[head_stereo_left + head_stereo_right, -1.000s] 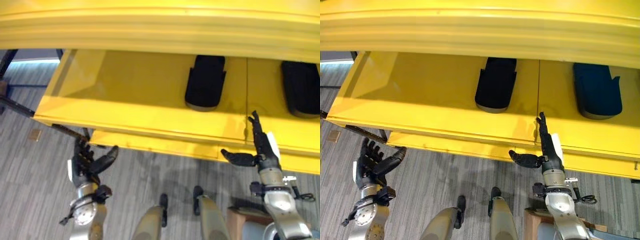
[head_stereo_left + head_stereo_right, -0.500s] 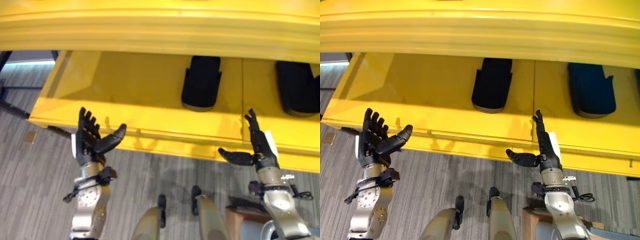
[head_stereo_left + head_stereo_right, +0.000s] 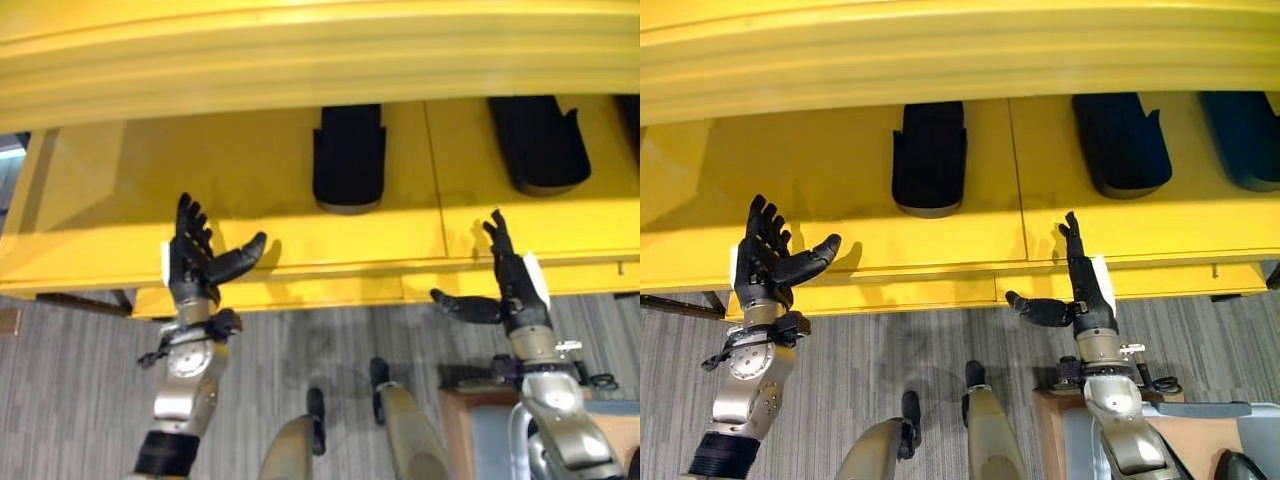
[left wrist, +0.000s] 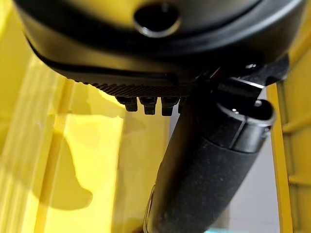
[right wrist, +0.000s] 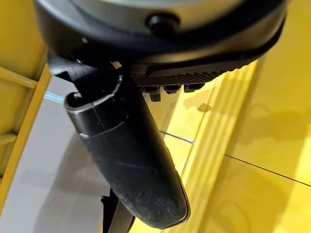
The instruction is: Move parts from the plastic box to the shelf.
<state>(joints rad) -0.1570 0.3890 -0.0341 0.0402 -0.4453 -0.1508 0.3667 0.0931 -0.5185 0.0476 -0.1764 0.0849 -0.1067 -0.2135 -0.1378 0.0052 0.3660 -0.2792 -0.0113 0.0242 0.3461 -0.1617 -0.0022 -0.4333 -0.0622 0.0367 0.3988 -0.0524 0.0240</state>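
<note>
Before yellow shelf (image 3: 250,190): left hand (image 3: 192,268) and right hand (image 3: 512,290) raised, fingers spread, empty; black parts (image 3: 349,155) on shelf.

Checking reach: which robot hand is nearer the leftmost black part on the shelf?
Left, narrowly. The left robot hand is below-left of the black part; the right robot hand sits lower and farther right, at the shelf edge.

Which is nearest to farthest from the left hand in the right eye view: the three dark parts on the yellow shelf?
From the left hand:
1. Black part, left bay of the yellow shelf.
2. Black part, just right of the shelf seam.
3. Dark blue part, far right, cut by the edge.
</note>
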